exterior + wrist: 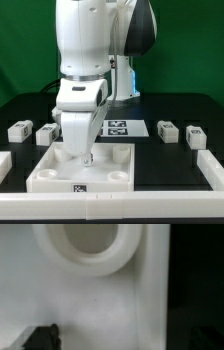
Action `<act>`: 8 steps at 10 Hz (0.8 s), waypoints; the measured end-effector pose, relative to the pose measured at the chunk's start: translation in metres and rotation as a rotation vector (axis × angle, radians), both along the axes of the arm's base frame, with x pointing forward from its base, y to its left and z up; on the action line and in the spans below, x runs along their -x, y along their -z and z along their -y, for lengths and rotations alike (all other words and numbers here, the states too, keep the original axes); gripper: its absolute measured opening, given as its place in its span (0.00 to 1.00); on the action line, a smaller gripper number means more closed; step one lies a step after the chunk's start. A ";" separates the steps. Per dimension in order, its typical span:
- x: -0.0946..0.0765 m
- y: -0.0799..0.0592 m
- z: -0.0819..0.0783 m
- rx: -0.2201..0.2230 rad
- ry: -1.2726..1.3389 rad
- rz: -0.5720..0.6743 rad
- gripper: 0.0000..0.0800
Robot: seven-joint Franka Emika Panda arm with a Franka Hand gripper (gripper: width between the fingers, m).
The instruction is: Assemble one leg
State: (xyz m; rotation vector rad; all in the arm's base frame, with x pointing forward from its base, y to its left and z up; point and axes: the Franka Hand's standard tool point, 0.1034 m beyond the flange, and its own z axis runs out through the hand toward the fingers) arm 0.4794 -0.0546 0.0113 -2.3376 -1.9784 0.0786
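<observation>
The large white panel (100,168) with round corner sockets lies flat in front of the arm. My gripper (82,152) hangs straight down over one edge of it, close above the surface. In the wrist view the gripper (118,340) is open, with both dark fingertips (40,337) showing and the panel's raised edge between the jaws. One round socket (88,243) and the panel's edge against the black table also show there. Several small white legs with markers lie on the table: two at the exterior view's left (20,128) (47,133) and two at its right (167,129) (195,134).
The marker board (117,127) lies behind the panel. White rails of the rig stand at the exterior view's left (5,160) and right (211,170). The table is black, with a green wall behind.
</observation>
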 end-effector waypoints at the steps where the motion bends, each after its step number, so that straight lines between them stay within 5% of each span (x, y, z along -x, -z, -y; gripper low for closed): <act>1: -0.001 0.000 -0.001 0.000 0.001 0.002 0.81; 3: -0.002 -0.002 -0.002 0.001 0.002 0.005 0.34; 4: -0.002 -0.003 -0.003 0.001 0.006 0.006 0.34; 5: -0.002 -0.002 -0.002 0.001 0.007 0.005 0.15; 6: -0.003 -0.003 -0.002 0.001 0.006 0.008 0.08; 8: -0.003 -0.003 -0.002 0.002 0.006 0.008 0.08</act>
